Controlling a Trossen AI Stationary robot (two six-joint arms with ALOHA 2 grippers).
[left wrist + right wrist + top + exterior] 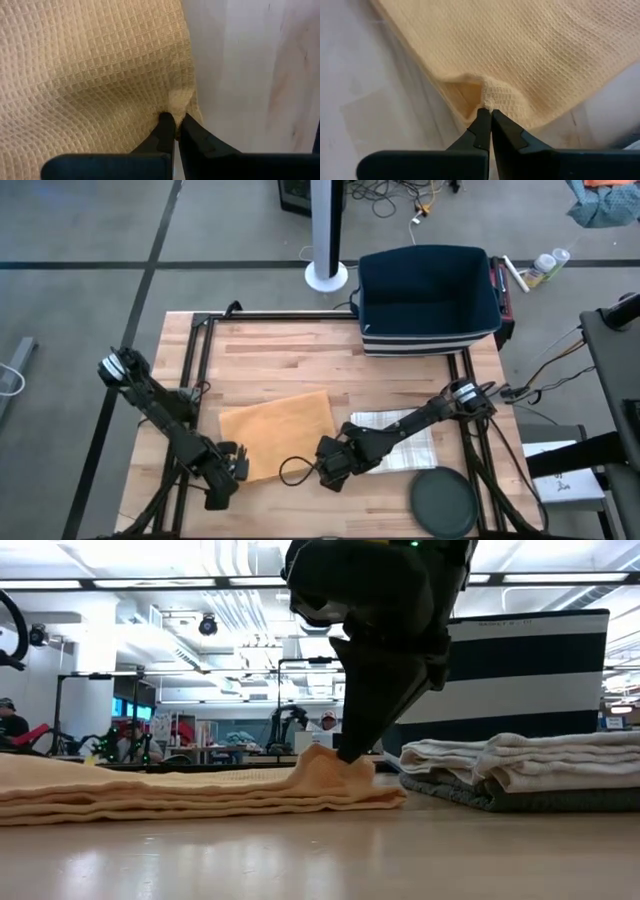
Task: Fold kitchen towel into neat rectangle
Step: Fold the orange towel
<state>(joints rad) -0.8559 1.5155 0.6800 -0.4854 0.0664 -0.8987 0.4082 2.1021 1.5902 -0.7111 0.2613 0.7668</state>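
Navy bin at table's far edge, inside looks bare | left gripper low at near-left, pinched on yellow towel corner | right gripper reaches across, clamped on towel's near-right edge | towel mid-table, flat, long axis left-right, slightly skewed | folded pale towels just right.
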